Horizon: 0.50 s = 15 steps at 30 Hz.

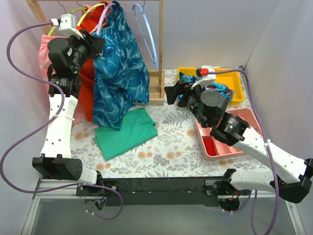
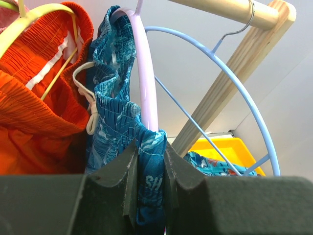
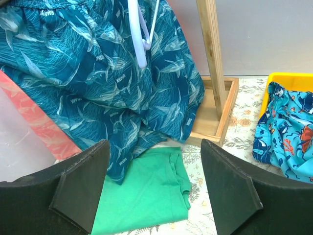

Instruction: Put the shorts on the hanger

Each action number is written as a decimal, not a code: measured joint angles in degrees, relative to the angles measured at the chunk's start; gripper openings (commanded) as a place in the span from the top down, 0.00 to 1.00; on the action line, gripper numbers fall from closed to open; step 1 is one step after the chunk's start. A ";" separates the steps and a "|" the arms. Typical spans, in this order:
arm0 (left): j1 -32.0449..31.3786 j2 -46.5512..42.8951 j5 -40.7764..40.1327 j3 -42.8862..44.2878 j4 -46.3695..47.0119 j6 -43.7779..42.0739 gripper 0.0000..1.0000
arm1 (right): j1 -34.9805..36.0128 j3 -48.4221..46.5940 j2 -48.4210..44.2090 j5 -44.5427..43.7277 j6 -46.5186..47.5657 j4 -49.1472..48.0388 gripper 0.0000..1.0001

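The teal-blue leaf-print shorts (image 1: 119, 68) hang from the wooden rack, draped over the pale lavender hanger (image 2: 146, 83), which also shows near the rack top (image 1: 105, 17). In the left wrist view the shorts (image 2: 115, 122) bunch along the hanger's arm. My left gripper (image 2: 149, 181) is shut on a fold of the shorts' waistband beside the hanger; it sits high at the rack (image 1: 95, 41). In the right wrist view the shorts (image 3: 93, 73) hang down to the table. My right gripper (image 3: 154, 188) is open and empty, at mid-table (image 1: 171, 93) right of the shorts.
Orange shorts (image 2: 34, 107) hang on a yellow-green hanger (image 2: 34, 17) left of the shorts. An empty light-blue hanger (image 1: 146, 32) hangs to the right. A green shirt (image 1: 124, 132) lies below. A yellow bin (image 1: 234, 81) holds a blue speckled garment (image 3: 288, 132); a pink tray (image 1: 215, 144) sits near.
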State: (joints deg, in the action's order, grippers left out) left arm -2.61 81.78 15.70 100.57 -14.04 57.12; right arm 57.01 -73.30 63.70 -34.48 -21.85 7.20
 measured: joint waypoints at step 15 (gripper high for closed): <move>6.19 1.70 8.44 -2.16 4.55 3.06 1.00 | 0.00 0.02 0.02 0.04 -0.04 0.00 0.18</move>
State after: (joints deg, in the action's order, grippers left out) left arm 3.57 83.48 24.14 98.41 -9.50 60.18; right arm 57.01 -73.28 63.72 -34.44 -21.89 7.20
